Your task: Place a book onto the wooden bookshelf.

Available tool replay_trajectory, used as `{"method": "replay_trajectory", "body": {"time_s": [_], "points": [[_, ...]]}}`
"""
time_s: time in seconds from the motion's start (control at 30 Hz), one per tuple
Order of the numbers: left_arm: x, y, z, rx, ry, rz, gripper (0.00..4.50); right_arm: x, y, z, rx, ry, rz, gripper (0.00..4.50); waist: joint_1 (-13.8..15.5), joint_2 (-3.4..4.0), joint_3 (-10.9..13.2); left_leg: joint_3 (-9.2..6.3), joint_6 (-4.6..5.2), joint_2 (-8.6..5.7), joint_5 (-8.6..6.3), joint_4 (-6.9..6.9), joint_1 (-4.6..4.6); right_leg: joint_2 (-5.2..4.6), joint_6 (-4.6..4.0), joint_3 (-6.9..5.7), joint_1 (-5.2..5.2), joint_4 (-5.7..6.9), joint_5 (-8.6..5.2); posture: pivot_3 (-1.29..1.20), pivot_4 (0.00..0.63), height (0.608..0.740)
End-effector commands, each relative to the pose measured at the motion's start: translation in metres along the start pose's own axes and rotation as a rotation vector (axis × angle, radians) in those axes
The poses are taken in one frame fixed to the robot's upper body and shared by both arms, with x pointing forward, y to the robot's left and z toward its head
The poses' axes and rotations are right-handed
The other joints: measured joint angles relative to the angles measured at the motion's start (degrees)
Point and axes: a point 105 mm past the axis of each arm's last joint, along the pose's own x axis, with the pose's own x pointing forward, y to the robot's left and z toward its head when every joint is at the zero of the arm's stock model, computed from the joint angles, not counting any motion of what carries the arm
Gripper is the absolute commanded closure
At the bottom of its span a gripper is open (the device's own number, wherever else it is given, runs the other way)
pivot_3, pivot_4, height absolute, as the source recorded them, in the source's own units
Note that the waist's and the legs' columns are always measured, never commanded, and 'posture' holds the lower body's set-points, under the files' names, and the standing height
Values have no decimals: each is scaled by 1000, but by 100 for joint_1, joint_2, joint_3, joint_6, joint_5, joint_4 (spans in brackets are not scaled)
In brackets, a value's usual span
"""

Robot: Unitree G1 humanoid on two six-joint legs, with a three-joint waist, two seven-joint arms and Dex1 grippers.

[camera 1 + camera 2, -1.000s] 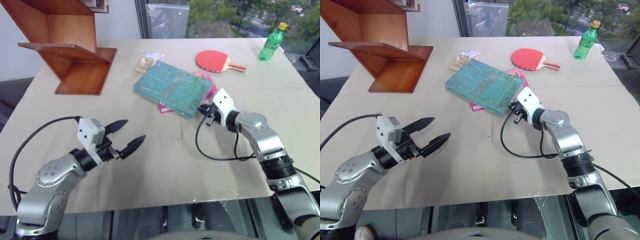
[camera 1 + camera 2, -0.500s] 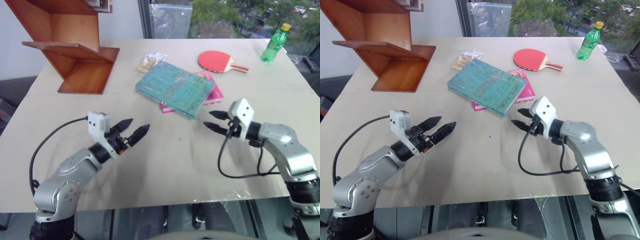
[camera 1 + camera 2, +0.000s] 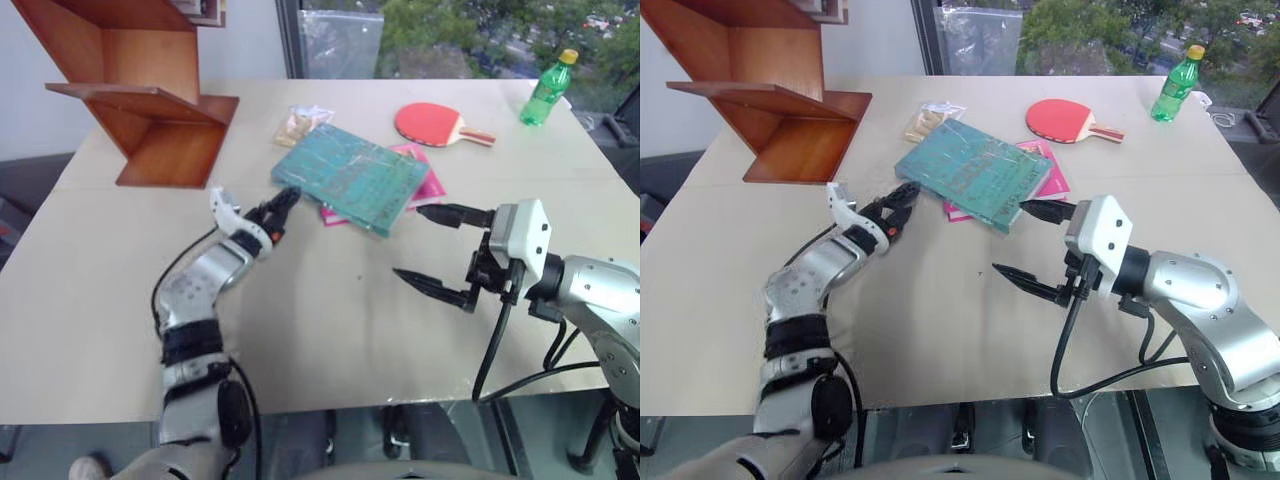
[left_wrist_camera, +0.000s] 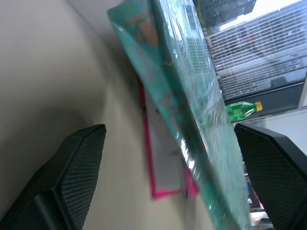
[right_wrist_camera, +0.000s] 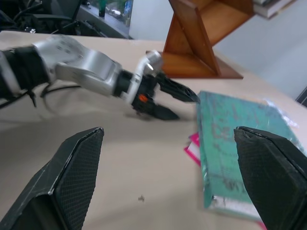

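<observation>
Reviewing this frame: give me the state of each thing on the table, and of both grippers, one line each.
book: flat on the table, lying partly over the pink book, not gripped.
pink book: flat under the book, edge showing.
wooden bookshelf: upright at the table's far left corner.
table tennis paddle: lying flat.
green bottle: upright, capped.
snack packet: lying flat.
left gripper: open, at the book's near left corner.
right gripper: open, empty.

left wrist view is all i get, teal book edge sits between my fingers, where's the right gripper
Observer: The right gripper is open, above the table just short of the book's near right corner, holding nothing.
Operator: where's the shelf from there
Observer: The wooden bookshelf stands at the table's far left, left of the book.
Operator: anything past the book
Observer: A red paddle lies beyond it, toward the window.
</observation>
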Motion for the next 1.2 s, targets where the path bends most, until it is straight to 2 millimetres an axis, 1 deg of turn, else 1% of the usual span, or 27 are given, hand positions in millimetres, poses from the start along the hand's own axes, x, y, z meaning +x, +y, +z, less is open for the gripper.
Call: {"method": "replay_trajectory", "body": {"time_s": [0.03, 0.17, 0.23, 0.37, 0.47, 0.5, 0.6, 0.67, 0.7, 0.73, 0.77, 0.83, 1.0, 1.07, 1.17, 1.2], "points": [[15, -3, -3, -64, 15, -34, 0, 2, 4, 11, -51, -21, -3, 62, -12, 0, 0, 3, 0, 0, 0, 0, 2, 1, 0, -1, 0, -1, 0, 0, 150, 740], [32, -10, -17, -114, 72, -69, 0, 3, 5, 10, -56, -6, -18, 62, -15, 0, 0, 1, 0, 0, 0, -1, -1, 2, 1, -14, -1, -6, -1, 0, 150, 740], [37, -12, -22, -132, 91, -77, 0, 3, 5, 9, -55, 2, -28, 62, -5, 0, 0, -2, -1, 0, 0, -1, -3, 1, 1, -18, -1, -6, -1, 0, 150, 740], [44, -11, -26, -188, 90, -82, 0, 2, 4, 7, -54, 14, -46, 62, -9, 0, -1, 1, -1, 0, 0, -1, -1, -1, 2, -22, 0, -6, 0, 0, 150, 740], [48, -10, -28, -242, 79, -81, 786, 2, 4, 6, -52, 20, -56, 0, -5, 0, 0, -2, -1, 0, 0, -1, -1, -2, 2, -25, 0, -5, -1, 0, 150, 740], [48, -10, -27, -259, 73, -85, 1211, 2, 4, 6, -51, 22, -60, 0, -7, 0, 0, -2, -1, 0, 0, -1, -1, -2, 3, -25, 0, -5, -1, 0, 150, 740], [46, -8, -25, -297, 59, -83, 2185, 1, 4, 5, -49, 26, -68, 0, -10, 0, -1, -2, -1, 0, 0, -1, -1, -2, 2, -24, 0, -5, -1, 0, 150, 740], [43, -7, -22, -317, 55, -87, 2914, 1, 4, 4, -48, 28, -71, 0, -15, 0, -1, -2, -1, 0, 0, -1, -1, -2, 2, -22, 0, -4, -1, 0, 150, 740], [41, -8, -20, -325, 52, -95, 3432, 0, 4, 4, -47, 29, -73, 0, -19, 0, -1, -1, -1, 1, 0, -1, 1, -3, 2, -20, 0, -4, -1, 0, 150, 740], [39, -9, -17, -333, 48, -105, 3725, 0, 4, 3, -46, 29, -73, 0, -22, 0, -1, 1, -1, 1, 0, -1, 2, -2, 3, -18, 0, -3, -1, 0, 150, 740], [36, -10, -13, -340, 38, -109, 4131, 0, 4, 3, -45, 29, -73, 0, -23, 0, -1, 0, -1, 1, 0, -1, 2, -3, 3, -13, 0, -4, -1, 0, 150, 740], [28, -12, -2, -360, 11, -122, 4131, 1, 3, 2, -41, 28, -73, 0, -28, 0, -1, -1, -1, 2, 0, -1, 1, -3, 3, 0, 0, -4, -1, 0, 150, 740], [9, -19, 15, -352, -32, -136, 4131, 5, 0, 2, -31, 13, -69, 0, -80, -1, 0, -1, -3, 5, 0, -2, 5, -1, 2, 11, -2, -2, 0, 0, 150, 740], [5, -18, 17, -342, -38, -122, 4131, 7, -1, 1, -30, 8, -64, 0, -82, -1, 1, -2, -3, 6, 1, -3, 5, -1, 2, 11, -2, -1, 0, 0, 150, 740], [2, -12, 12, -268, -29, -76, 4131, 11, -4, 0, -29, -1, -55, 0, -81, -1, 0, 0, -3, 4, 1, -3, 6, -1, 2, 11, -2, 0, 0, 0, 150, 740], [2, -12, 10, -243, -23, -69, 3512, 12, -5, 0, -30, -3, -53, 0, -76, -2, 1, 0, -3, 3, 1, -2, 6, -1, 1, 11, -2, 1, 0, 0, 150, 740]]}}
